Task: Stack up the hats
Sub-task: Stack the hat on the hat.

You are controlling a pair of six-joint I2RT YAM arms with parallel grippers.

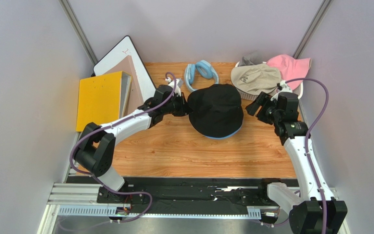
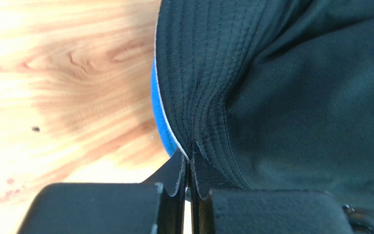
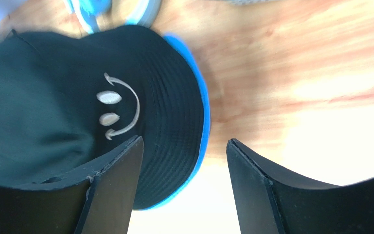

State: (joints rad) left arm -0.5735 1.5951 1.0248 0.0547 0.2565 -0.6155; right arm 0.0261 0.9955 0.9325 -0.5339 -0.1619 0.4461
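Left end effector [image 2: 190, 157]: pinched closed on the black hat [image 1: 216, 109] brim.
Right end effector [image 3: 184, 144]: jaws apart, empty, beside that hat.
Black hat: held above mid-desk [image 1: 174, 151], blue underside showing.
Beige hat [image 1: 256, 78], pink hat [image 1: 289, 66]: back right.

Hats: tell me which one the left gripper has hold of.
The black hat, above mid-table; the left gripper pinches its brim. The beige hat and pink hat lie together, back right.

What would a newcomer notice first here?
A black fabric bucket hat with a stitched smiley is held up over the middle of the wooden table, its blue underside peeking out beneath. The left fingers pinch its brim; the right fingers stand open beside it. A beige fabric hat and a pink fabric hat lie back right.
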